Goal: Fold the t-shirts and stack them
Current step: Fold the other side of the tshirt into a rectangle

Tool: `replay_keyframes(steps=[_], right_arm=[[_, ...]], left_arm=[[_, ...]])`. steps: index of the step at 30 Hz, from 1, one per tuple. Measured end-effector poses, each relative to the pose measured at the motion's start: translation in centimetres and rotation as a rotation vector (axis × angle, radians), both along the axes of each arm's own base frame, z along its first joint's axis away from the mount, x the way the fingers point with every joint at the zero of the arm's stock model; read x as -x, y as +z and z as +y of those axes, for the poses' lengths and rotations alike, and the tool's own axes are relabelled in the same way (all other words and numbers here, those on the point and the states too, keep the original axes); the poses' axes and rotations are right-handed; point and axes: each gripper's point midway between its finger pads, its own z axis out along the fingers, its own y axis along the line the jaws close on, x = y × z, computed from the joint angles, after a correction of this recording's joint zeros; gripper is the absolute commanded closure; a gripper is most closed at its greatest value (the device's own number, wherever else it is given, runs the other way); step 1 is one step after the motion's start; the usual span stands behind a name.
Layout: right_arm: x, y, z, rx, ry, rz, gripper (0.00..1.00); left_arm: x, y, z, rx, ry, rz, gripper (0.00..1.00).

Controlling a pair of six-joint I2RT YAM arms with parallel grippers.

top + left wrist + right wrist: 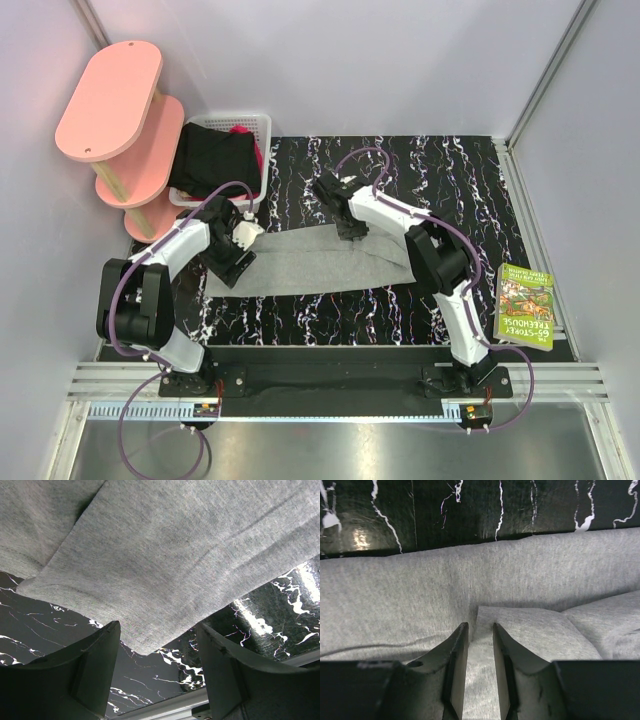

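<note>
The light grey t-shirt (320,262) lies as a long folded strip across the black marbled table (450,180). My left gripper (232,262) hangs open above the strip's left end. In the left wrist view a corner of the grey cloth (165,555) reaches between the wide-apart fingers of that gripper (157,630) without touching them. My right gripper (350,232) is down on the strip's far edge. Its gripper (480,626) has narrow jaws, still apart, astride the corner of a grey fold (530,625). A black garment (212,160) and a bit of magenta cloth (241,130) fill the basket.
The white lattice basket (255,122) stands at the table's far left corner, beside a pink three-tier shelf (112,98). A green book (525,305) lies at the right edge. A metal rail (165,707) runs along the near edge.
</note>
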Motion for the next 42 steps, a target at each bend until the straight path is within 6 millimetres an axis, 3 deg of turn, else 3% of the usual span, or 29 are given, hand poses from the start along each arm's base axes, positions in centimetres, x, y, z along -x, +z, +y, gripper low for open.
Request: replay_keyframes(steps=[7, 10, 16, 26, 36, 42], right_arm=[[0.4, -1.9, -0.2, 0.024, 0.002, 0.039, 0.62], [0.4, -1.9, -0.2, 0.024, 0.002, 0.039, 0.66], [0.4, -1.9, -0.2, 0.025, 0.001, 0.040, 0.83], [0.4, -1.7, -0.8, 0.057, 0.002, 0.037, 0.87], [0.3, -0.4, -1.5, 0.090, 0.008, 0.019, 0.99], [0.4, 2.8, -1.5, 0.056, 0.007, -0.025, 1.00]], left_arm=[[0.0, 0.0, 0.0, 0.000, 0.000, 0.000, 0.33], [0.0, 0.0, 0.0, 0.000, 0.000, 0.000, 0.33], [0.0, 0.0, 0.0, 0.000, 0.000, 0.000, 0.33], [0.5, -0.4, 0.1, -0.001, 0.000, 0.013, 0.33], [0.6, -0.4, 0.1, -0.002, 0.000, 0.016, 0.33], [0.5, -0.4, 0.1, -0.001, 0.000, 0.014, 0.33]])
